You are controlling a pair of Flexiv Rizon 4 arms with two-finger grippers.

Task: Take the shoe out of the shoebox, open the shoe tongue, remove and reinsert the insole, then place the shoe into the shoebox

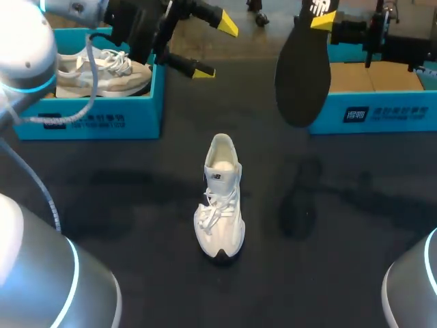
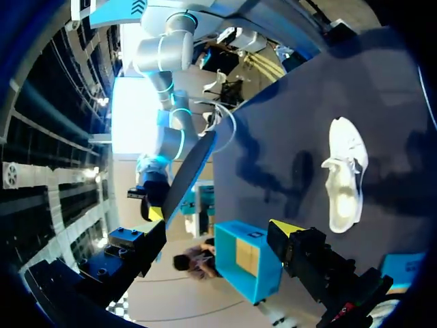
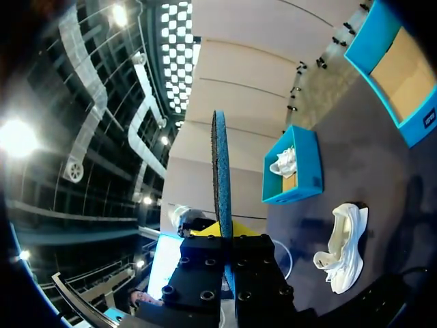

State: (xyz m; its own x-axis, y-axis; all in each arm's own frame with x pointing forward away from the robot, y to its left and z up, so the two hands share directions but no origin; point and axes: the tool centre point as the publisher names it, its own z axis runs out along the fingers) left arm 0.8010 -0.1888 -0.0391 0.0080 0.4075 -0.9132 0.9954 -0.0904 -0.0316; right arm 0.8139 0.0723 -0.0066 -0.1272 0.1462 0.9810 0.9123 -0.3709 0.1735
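Standing mid-table, the white lace-up sneaker [image 1: 220, 198] points its toe at six o'clock. At its one o'clock the right gripper [image 1: 322, 19] pinches the black foam insole [image 1: 302, 75] aloft. At twelve, the left gripper [image 1: 215, 46] hangs with its fingers spread, empty. Removal looks done. Next comes reinsertion, toe-first into the collar. The empty blue cardboard shoebox [image 1: 382, 113] lies at two o'clock.

Dewu (得物) label [image 1: 355, 114] on each blue shoebox [image 1: 403, 113]

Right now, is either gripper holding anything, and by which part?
The right gripper grips the black insole by one end. The left gripper is open and empty.
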